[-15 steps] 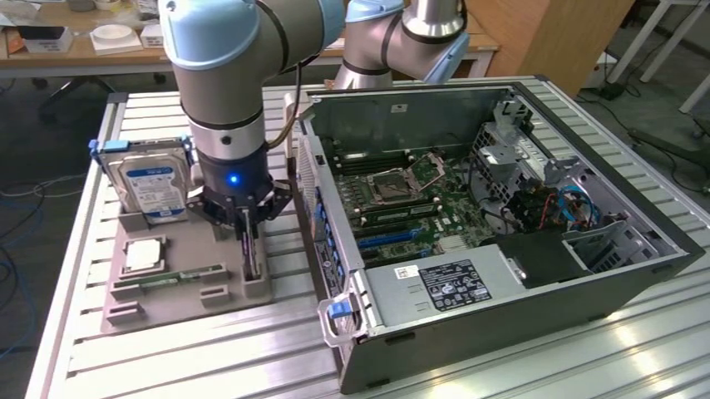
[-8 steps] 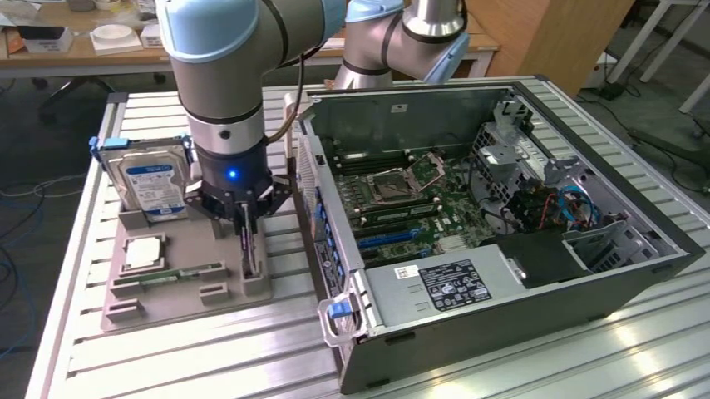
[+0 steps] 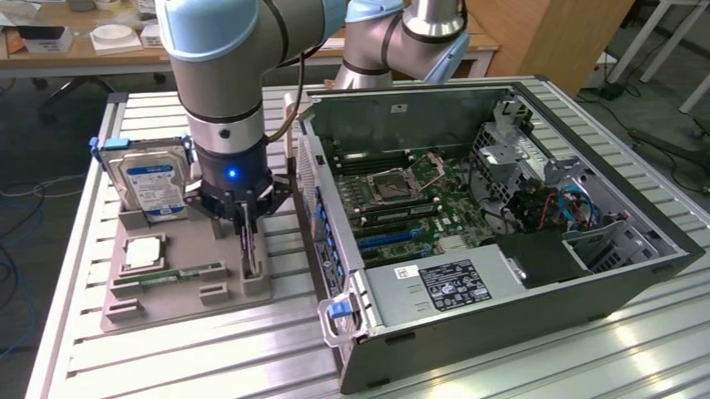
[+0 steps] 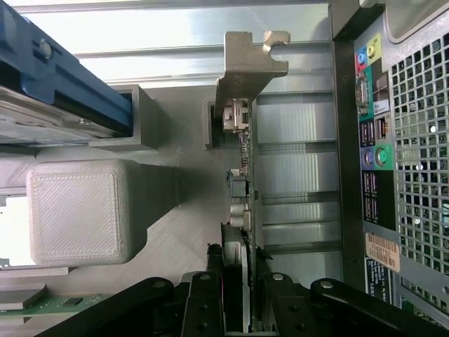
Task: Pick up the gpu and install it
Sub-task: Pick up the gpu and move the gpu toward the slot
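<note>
The gpu (image 3: pixel 252 253) stands on its long edge in a slot of the grey printed tray (image 3: pixel 178 295), just outside the computer case's rear wall. My gripper (image 3: pixel 246 219) points straight down onto its top edge. In the wrist view the gpu (image 4: pixel 242 161) is seen edge-on, with its silvery bracket (image 4: pixel 247 67) at the far end. My gripper (image 4: pixel 240 305) has a black finger (image 4: pixel 203 305) pressed against each face of the card, so it is shut on the card. The card's lower edge still sits in the tray slot.
The open computer case (image 3: pixel 621 249) lies to the exterior view's right, motherboard (image 3: pixel 405 208) exposed, its port panel (image 4: pixel 375 140) close beside the card. On the tray are a hard drive (image 3: pixel 150 184), a CPU (image 3: pixel 145 252) and a green memory stick (image 3: pixel 183 272). All rest on a slatted aluminium table (image 3: pixel 222 357).
</note>
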`<state>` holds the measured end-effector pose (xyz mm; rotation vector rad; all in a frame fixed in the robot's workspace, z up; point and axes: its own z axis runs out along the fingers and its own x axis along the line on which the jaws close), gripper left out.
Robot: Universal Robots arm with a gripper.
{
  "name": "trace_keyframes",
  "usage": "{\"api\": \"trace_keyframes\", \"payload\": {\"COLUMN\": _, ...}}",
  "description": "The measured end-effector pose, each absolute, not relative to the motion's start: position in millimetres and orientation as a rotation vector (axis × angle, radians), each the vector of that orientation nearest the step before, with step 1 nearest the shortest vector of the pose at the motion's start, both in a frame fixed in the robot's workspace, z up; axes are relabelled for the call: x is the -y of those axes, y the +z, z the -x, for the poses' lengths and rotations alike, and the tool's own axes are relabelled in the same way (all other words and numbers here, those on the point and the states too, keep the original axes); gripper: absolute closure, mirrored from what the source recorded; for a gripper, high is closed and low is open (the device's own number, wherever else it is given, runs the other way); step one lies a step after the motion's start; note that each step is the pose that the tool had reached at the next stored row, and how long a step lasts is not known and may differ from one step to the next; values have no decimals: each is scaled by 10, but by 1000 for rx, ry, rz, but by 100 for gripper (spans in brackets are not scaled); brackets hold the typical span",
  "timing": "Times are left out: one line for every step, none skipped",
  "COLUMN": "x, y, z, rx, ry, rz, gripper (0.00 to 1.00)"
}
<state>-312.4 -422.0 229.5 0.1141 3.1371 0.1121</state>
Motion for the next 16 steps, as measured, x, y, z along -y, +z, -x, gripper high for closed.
{"api": "trace_keyframes", "payload": {"x": 4221, "y": 2298, "z": 3124, "rx": -3137, "ry": 112, "rz": -114, "gripper": 73}}
{"api": "trace_keyframes", "payload": {"x": 4221, "y": 2299, "z": 3124, "rx": -3137, "ry": 114, "rz": -114, "gripper": 73}}
{"api": "trace_keyframes", "payload": {"x": 4221, "y": 2300, "z": 3124, "rx": -3137, "ry": 115, "rz": -114, "gripper": 73}}
{"api": "trace_keyframes", "payload": {"x": 4221, "y": 2300, "z": 3124, "rx": -3137, "ry": 115, "rz": -114, "gripper": 73}}
{"api": "trace_keyframes", "payload": {"x": 4222, "y": 2301, "z": 3124, "rx": -3137, "ry": 115, "rz": -114, "gripper": 73}}
{"api": "trace_keyframes", "payload": {"x": 4227, "y": 2302, "z": 3123, "rx": -3137, "ry": 115, "rz": -114, "gripper": 73}}
{"api": "trace_keyframes", "payload": {"x": 4233, "y": 2302, "z": 3123, "rx": -3137, "ry": 115, "rz": -114, "gripper": 73}}
{"api": "trace_keyframes", "payload": {"x": 4235, "y": 2302, "z": 3124, "rx": -3137, "ry": 115, "rz": -114, "gripper": 73}}
{"api": "trace_keyframes", "payload": {"x": 4235, "y": 2302, "z": 3124, "rx": -3137, "ry": 115, "rz": -114, "gripper": 73}}
{"api": "trace_keyframes", "payload": {"x": 4235, "y": 2302, "z": 3124, "rx": -3137, "ry": 115, "rz": -114, "gripper": 73}}
{"api": "trace_keyframes", "payload": {"x": 4236, "y": 2304, "z": 3124, "rx": -3137, "ry": 115, "rz": -114, "gripper": 73}}
{"api": "trace_keyframes", "payload": {"x": 4239, "y": 2309, "z": 3124, "rx": -3137, "ry": 116, "rz": -114, "gripper": 73}}
{"api": "trace_keyframes", "payload": {"x": 4241, "y": 2317, "z": 3124, "rx": -3137, "ry": 116, "rz": -114, "gripper": 73}}
{"api": "trace_keyframes", "payload": {"x": 4241, "y": 2327, "z": 3124, "rx": -3137, "ry": 116, "rz": -114, "gripper": 73}}
{"api": "trace_keyframes", "payload": {"x": 4242, "y": 2337, "z": 3124, "rx": -3137, "ry": 116, "rz": -114, "gripper": 73}}
{"api": "trace_keyframes", "payload": {"x": 4243, "y": 2347, "z": 3124, "rx": -3137, "ry": 116, "rz": -114, "gripper": 73}}
